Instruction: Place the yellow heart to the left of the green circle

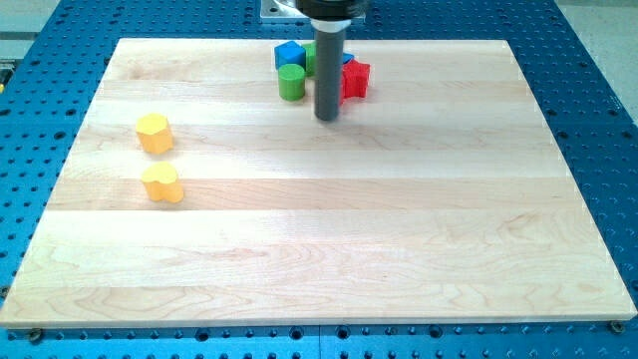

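The tip (327,118) is standing at upper centre, no jaws showing; the light, stiff heart (161,183) at left is probably needing a push on its left side.

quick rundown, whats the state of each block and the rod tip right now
yellow heart: flat on the board, view's left, untouched
yellow hexagon: just above the heart, apart from it
green circle: upright, in the cluster at the view's top
blue block: behind the green circle
red block: right of the rod, partly hidden
my tip: on the board right of the green circle, touching nothing
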`<control>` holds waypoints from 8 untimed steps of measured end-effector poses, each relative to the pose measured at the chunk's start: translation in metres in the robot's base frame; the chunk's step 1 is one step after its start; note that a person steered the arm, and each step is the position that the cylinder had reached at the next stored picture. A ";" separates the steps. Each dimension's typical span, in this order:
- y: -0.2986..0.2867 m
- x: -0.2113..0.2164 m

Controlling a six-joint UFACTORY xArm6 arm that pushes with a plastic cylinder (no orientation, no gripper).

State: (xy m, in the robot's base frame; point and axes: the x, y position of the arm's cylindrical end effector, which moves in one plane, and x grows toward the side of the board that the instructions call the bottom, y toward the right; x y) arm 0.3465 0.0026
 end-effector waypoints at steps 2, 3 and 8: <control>-0.027 0.166; -0.136 0.195; -0.203 -0.007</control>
State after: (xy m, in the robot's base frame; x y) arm 0.3394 -0.2000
